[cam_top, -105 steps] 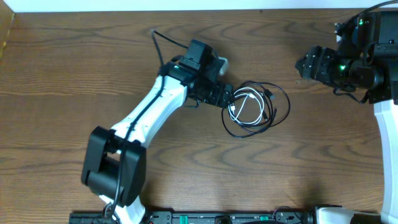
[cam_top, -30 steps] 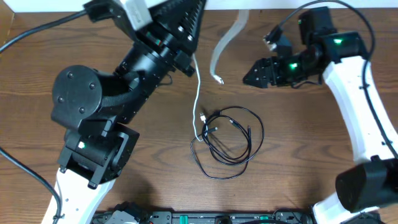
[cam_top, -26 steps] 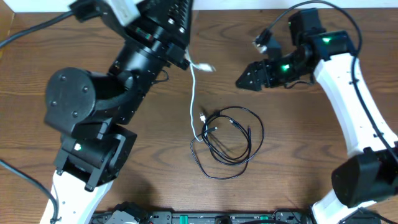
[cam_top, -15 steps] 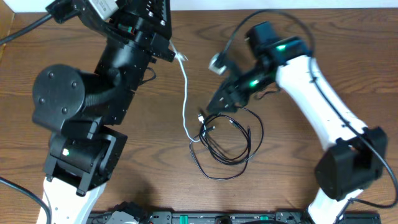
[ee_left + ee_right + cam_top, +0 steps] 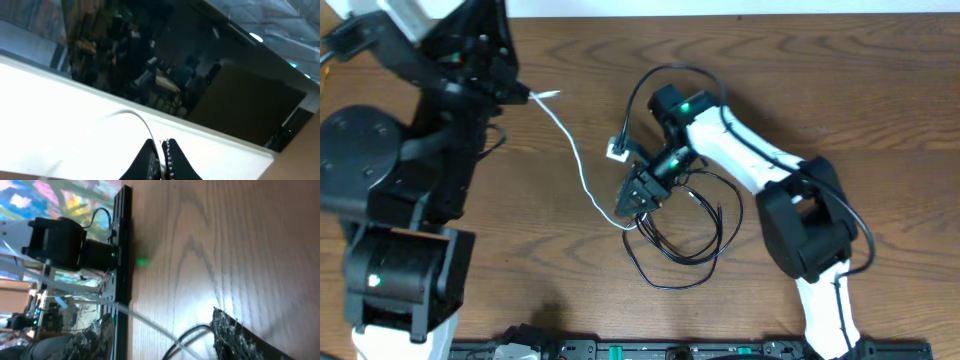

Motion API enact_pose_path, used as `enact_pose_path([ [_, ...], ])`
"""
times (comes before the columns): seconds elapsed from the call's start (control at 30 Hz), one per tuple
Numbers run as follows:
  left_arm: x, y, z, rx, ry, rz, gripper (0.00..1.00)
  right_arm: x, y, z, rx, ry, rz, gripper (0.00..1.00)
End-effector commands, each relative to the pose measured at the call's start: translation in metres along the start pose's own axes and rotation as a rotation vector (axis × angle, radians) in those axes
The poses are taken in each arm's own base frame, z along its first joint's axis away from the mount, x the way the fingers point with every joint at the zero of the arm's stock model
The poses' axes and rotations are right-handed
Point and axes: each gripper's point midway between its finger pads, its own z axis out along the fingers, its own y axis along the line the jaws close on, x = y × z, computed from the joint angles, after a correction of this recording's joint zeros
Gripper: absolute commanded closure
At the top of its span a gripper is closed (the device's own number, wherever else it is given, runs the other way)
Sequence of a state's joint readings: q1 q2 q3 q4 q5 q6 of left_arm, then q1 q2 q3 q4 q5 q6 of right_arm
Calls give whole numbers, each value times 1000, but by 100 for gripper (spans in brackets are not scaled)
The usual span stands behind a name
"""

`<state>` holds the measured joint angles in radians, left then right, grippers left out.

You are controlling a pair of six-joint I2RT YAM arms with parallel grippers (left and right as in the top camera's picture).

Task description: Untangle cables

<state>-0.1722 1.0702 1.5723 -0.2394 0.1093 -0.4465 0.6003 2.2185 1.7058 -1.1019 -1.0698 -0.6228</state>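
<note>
**Cables (image 5: 642, 222) mid-tabletop (image 5: 880, 120), white strand lifted off to the left**

The black cables (image 5: 655, 232) lie in loose overlapping loops on the wood, a little right of the middle and well clear of every edge. The white cable (image 5: 582, 172) leaves the left side of that bundle and runs in a shallow curve up and to the left, off the surface.

The left gripper (image 5: 518, 94) has its fingers pressed together on the far end of the white cable, with a short tail poking out past them. In the left wrist view the two fingertips (image 5: 150, 152) meet on the strand, which arcs up and away from them (image 5: 134, 114). The left arm (image 5: 390, 190) is raised close to the overhead camera and covers most of the left third of the tabletop.

The right gripper (image 5: 638, 195) sits low at the upper left of the bundle, where the white cable joins it. In the right wrist view its fingers (image 5: 95, 335) stand spread, with the white cable (image 5: 150, 325) and a black loop (image 5: 192, 332) running through the gap; whether either finger touches a strand cannot be told. The right arm (image 5: 750, 165) crosses from the front right corner, passing over the upper part of the loops.

Bare wood lies open behind and to the right of the right arm, as far as the back edge under the pale wall (image 5: 720, 8). A narrower band lies open between the loops and the black rail (image 5: 620, 350) along the front edge.
</note>
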Motion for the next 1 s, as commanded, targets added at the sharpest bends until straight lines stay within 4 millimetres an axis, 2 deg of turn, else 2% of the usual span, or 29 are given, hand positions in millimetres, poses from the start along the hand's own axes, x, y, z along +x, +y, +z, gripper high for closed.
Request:
enact_pose_path([
  [0.0, -12, -4, -9, 33, -10, -16, 92, 0, 11, 19, -67, 7, -69, 42],
  [0.13, -11, 3, -9, 17, 2, -35, 93, 2, 16, 30, -78, 28, -121, 46],
  [0.3, -11, 5, -9, 10, 3, -34, 93, 5, 16, 42, -57, 67, -158, 59],
  [0.33, -11, 5, -9, 10, 3, -34, 93, 6, 15, 44, -49, 75, -163, 64],
  [0.43, -8, 7, -9, 3, 13, -36, 93, 5, 9, 45, -15, 85, -110, 99],
  [0.53, 0, 14, -9, -28, 44, -40, 93, -2, 1, 38, 24, 60, 34, 99],
  [0.6, 19, 25, -9, -74, 119, -49, 93, -10, -14, 16, 158, 42, 184, 99],
  [0.7, 46, 41, -9, -138, 224, -65, 93, -26, -13, -21, 327, -8, 233, 99],
  [0.8, 72, 56, -7, -196, 320, -81, 92, -48, 5, -72, 498, -114, 250, 99],
  [0.9, 96, 70, -5, -247, 405, -94, 92, -67, 33, -133, 696, -278, 299, 99],
  [0.97, 112, 80, -3, -281, 463, -104, 92, -72, 52, -177, 835, -418, 356, 99],
])
